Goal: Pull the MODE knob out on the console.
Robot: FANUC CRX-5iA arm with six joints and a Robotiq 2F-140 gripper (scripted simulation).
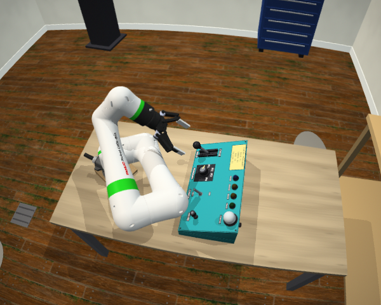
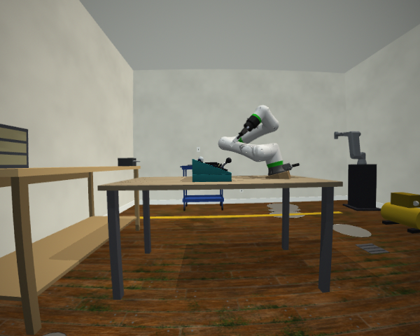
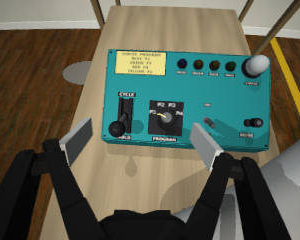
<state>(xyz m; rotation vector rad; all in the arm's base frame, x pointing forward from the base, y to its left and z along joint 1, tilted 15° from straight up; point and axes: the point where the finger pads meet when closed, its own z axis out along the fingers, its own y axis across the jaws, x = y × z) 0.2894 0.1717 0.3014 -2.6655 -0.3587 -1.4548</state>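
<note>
Gripper [image 3: 140, 142] hangs wide open, apart from console [image 3: 140, 85] front edge.

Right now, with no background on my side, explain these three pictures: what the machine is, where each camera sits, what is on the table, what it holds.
The white machine is a jointed robot arm bolted to a wooden table. One picture looks down from above, one looks across the room from the side, and one comes from a camera on the arm's wrist.

On the table stands a teal console with a lever, a dial, small lamps, a white dome and the small black MODE knob.

Its gripper, two black fingers with grey pads, is wide open, holds nothing, and hovers short of the console.
</note>
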